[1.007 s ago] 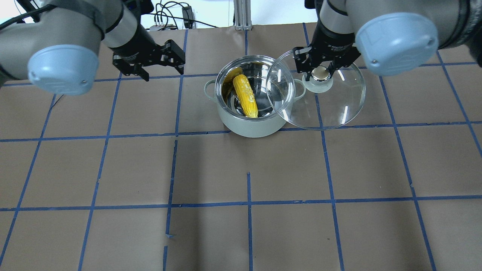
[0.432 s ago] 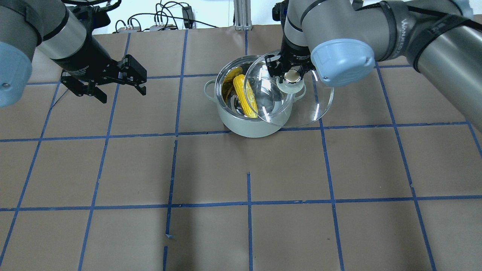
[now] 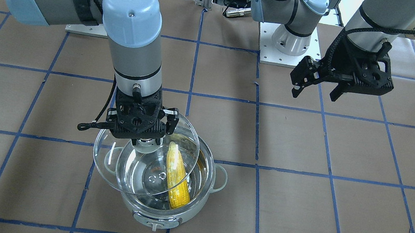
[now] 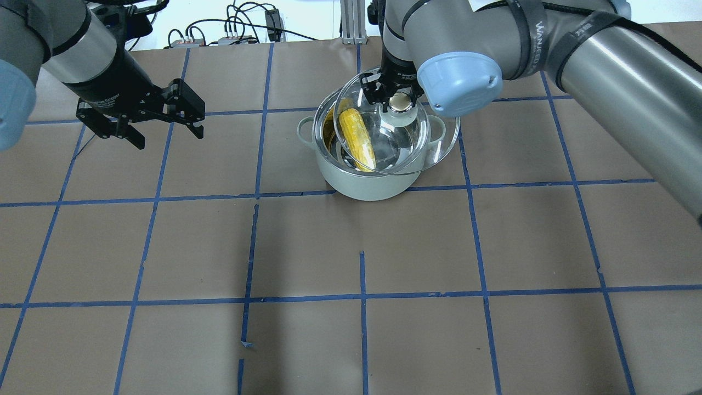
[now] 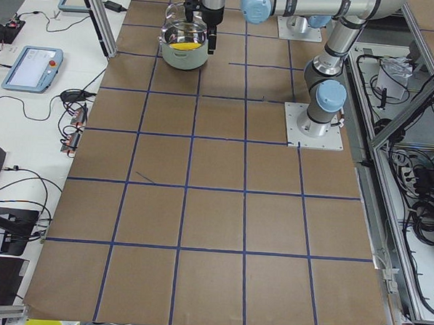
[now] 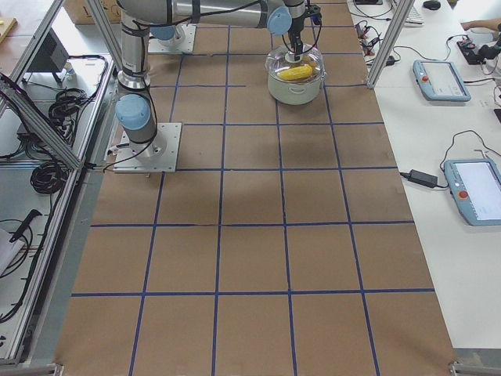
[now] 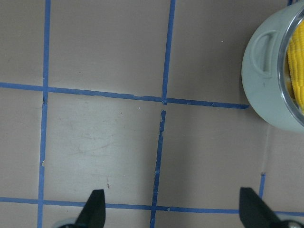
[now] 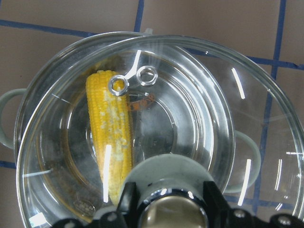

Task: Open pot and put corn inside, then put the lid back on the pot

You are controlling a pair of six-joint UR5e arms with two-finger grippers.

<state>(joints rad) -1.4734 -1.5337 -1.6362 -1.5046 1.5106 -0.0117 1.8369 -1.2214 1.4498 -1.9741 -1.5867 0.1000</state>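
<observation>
1. The lid (image 4: 447,134) has moved left across the overhead frame. A second ago only its left edge overlapped the pot (image 4: 362,185). It now covers most of the mouth but sits off-centre to the right, overhanging the right loop handle.
2. The right tool (image 4: 401,103) comes down from above, pinching the lid's knob.
3. The corn (image 4: 357,137) is unchanged, lying inside the pot in the left half of the steel bowl and visible through the glass.
4. The left tool (image 4: 167,134) has its fingers spread and holds nothing. It has shifted further toward the left of the overhead frame, well apart from the pot.
5. The desk (image 4: 417,247) is covered in brown paper with a blue tape grid, and the tape is broken in places near the centre.
6. Cables (image 4: 241,22) run along the far edge of the desk. Two teach pendants (image 6: 442,80) lie on the white bench at the right of the right-side view.
</observation>
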